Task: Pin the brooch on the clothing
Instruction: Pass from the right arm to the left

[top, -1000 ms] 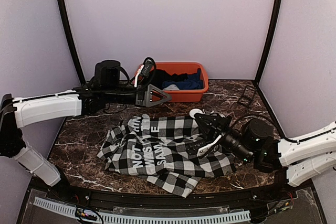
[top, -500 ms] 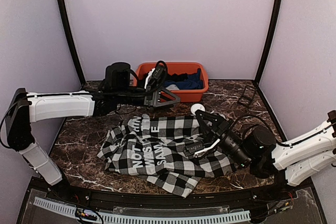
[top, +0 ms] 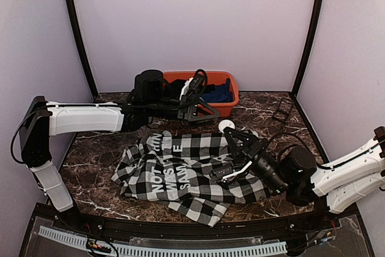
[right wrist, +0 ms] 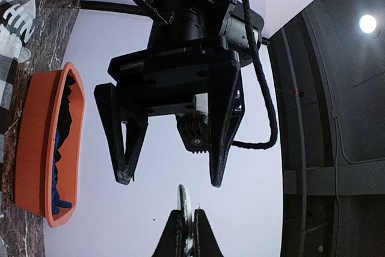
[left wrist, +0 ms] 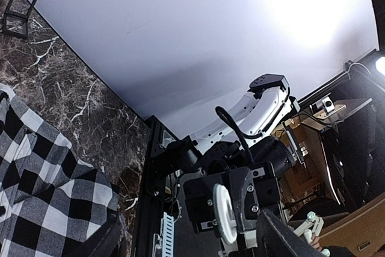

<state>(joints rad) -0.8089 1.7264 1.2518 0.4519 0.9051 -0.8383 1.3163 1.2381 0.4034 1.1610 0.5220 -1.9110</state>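
The black-and-white check shirt (top: 180, 167) with white block letters lies spread on the marble table. It also shows in the left wrist view (left wrist: 36, 191). My right gripper (top: 231, 133) hovers over the shirt's far right part, shut on the round white brooch (top: 225, 126). In the right wrist view (right wrist: 184, 233) the jaws pinch the brooch (right wrist: 183, 206), seen edge-on. My left gripper (top: 207, 103) is open and empty, facing the brooch at a short gap (right wrist: 169, 179). The left wrist view shows the brooch (left wrist: 223, 207) straight ahead between my open left fingers (left wrist: 280, 239).
An orange bin (top: 224, 110) holding black and blue garments stands at the back of the table, just behind the left gripper; it also shows in the right wrist view (right wrist: 36, 148). A small black wire frame (top: 281, 110) stands at the back right.
My left arm has swung right along the back of the table, bringing its open gripper close to the brooch. My right gripper has shifted slightly, still holding the brooch.
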